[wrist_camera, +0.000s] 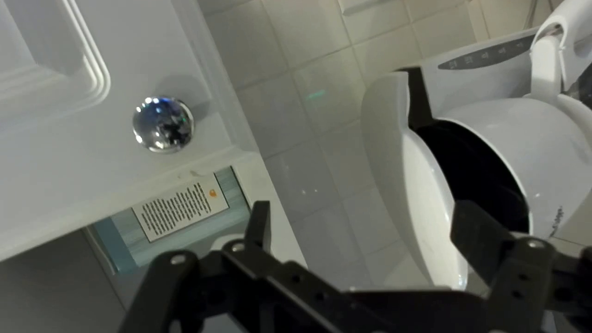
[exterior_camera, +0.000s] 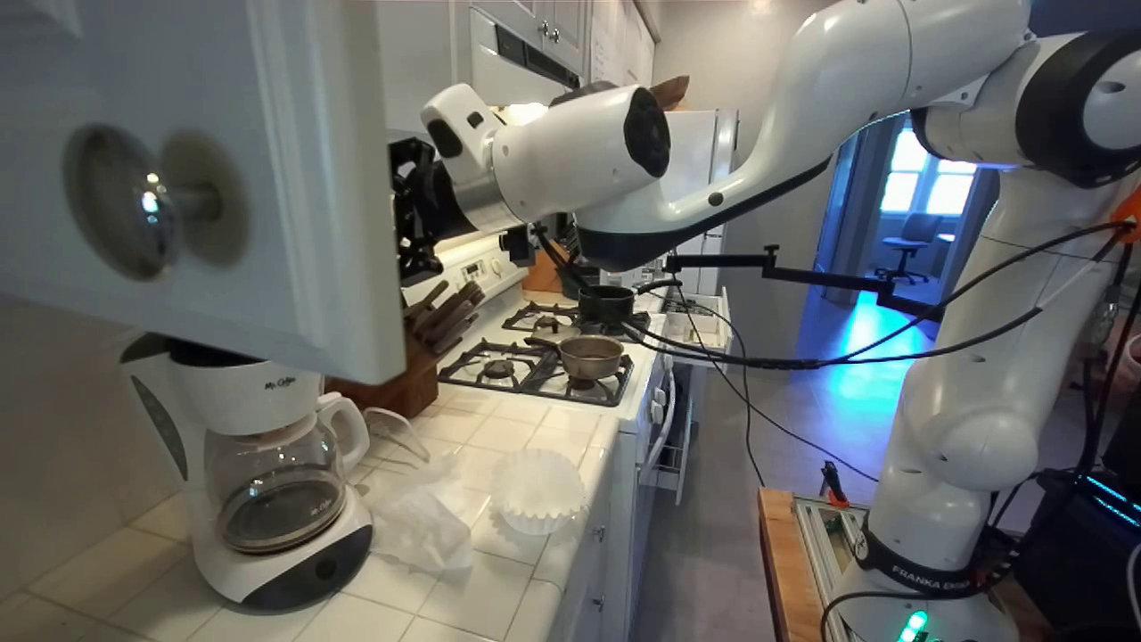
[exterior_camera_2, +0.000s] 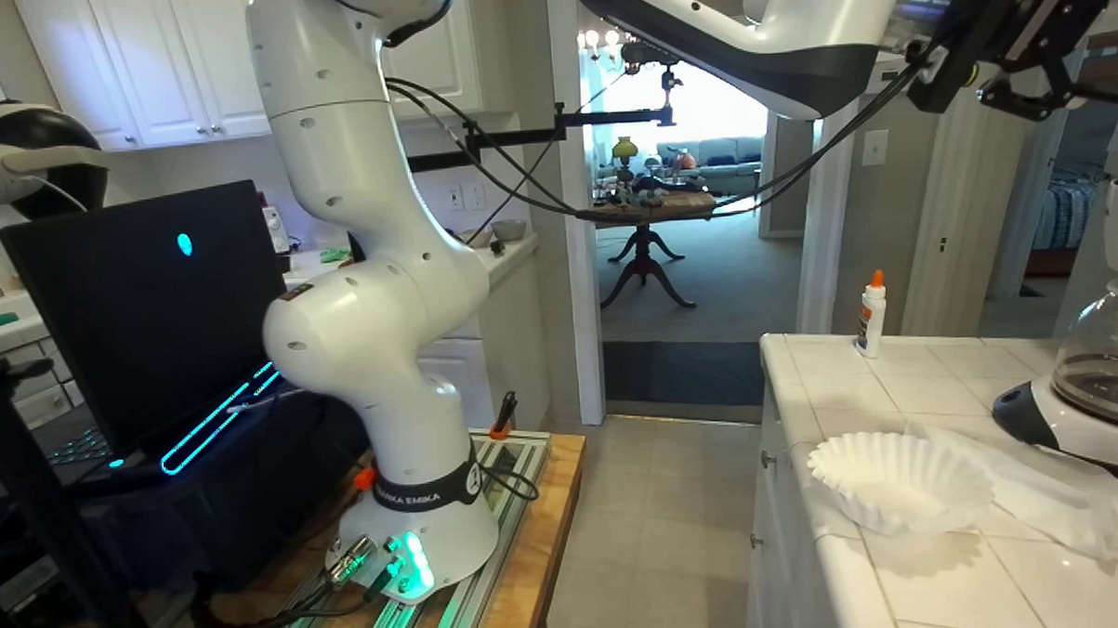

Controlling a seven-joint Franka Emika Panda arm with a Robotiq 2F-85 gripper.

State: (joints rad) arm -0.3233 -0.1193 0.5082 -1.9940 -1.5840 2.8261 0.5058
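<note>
My gripper (wrist_camera: 367, 226) is open with nothing between its fingers. In an exterior view the gripper (exterior_camera: 415, 209) is partly hidden behind a white cabinet door; it also shows at the upper right in an exterior view (exterior_camera_2: 1056, 46). The wrist view shows the cabinet door (wrist_camera: 92, 152) with a shiny round knob (wrist_camera: 163, 124) at left. At right is a white coffee maker (wrist_camera: 513, 125) with a dark top opening and a raised, curved white lid (wrist_camera: 428, 203). The coffee maker (exterior_camera: 258, 383) stands on the counter below the cabinet door (exterior_camera: 312, 178), its glass carafe (exterior_camera: 276, 490) in place.
A white paper coffee filter (exterior_camera: 537, 490) and crumpled clear plastic (exterior_camera: 419, 517) lie on the tiled counter (exterior_camera_2: 933, 375). A glue bottle (exterior_camera_2: 872, 317) stands near its far edge. A knife block (exterior_camera: 392, 383) and a stove with pots (exterior_camera: 591, 357) are farther along. Cables hang from the arm.
</note>
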